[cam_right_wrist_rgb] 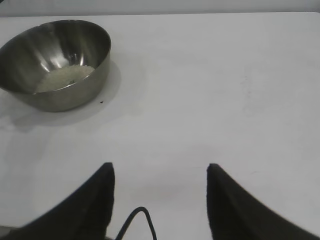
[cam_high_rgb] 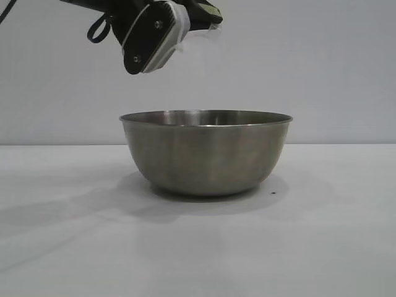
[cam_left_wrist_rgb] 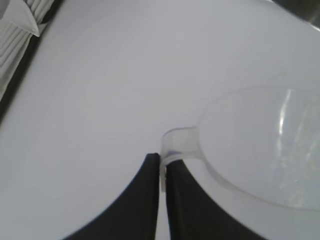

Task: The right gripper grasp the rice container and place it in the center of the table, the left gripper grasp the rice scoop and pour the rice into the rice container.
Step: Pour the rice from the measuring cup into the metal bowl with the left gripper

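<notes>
rice [cam_right_wrist_rgb: 64, 77] lies in the rice container [cam_high_rgb: 206, 151], left gripper [cam_left_wrist_rgb: 162, 167] pinching the rice scoop [cam_left_wrist_rgb: 260, 145] handle above, right gripper [cam_right_wrist_rgb: 160, 172] spread and empty.

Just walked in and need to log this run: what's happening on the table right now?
The left gripper, shut on the handle of the clear rice scoop, holds it tipped above the steel rice container on the white table. Rice already lies in the bowl's bottom. The right gripper sits open and empty, well away from the bowl.
</notes>
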Controlling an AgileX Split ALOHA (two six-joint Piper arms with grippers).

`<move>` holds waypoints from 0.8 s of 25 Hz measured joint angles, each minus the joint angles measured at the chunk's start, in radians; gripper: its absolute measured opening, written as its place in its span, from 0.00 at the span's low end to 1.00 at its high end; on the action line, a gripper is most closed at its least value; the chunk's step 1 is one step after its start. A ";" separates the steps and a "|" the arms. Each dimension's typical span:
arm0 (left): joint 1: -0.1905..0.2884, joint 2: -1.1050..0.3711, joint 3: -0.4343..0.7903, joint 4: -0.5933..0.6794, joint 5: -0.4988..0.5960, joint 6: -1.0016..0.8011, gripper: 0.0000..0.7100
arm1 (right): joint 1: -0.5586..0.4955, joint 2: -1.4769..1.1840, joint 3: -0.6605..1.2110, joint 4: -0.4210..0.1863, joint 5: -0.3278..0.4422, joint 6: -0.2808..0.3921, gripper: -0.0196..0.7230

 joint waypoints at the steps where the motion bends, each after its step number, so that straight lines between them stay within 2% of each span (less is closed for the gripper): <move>1: 0.000 0.000 0.000 0.005 -0.001 0.000 0.00 | 0.000 0.000 0.000 0.000 0.000 0.000 0.51; 14: 0.000 0.000 0.000 0.041 -0.011 0.000 0.00 | 0.000 0.000 0.000 0.000 0.000 0.000 0.51; 17: 0.000 0.000 0.000 0.012 -0.012 -0.021 0.00 | 0.000 0.000 0.000 0.000 0.000 0.000 0.51; 20: 0.000 0.000 0.000 -0.051 -0.012 -0.118 0.00 | 0.000 0.000 0.000 0.000 0.000 0.000 0.51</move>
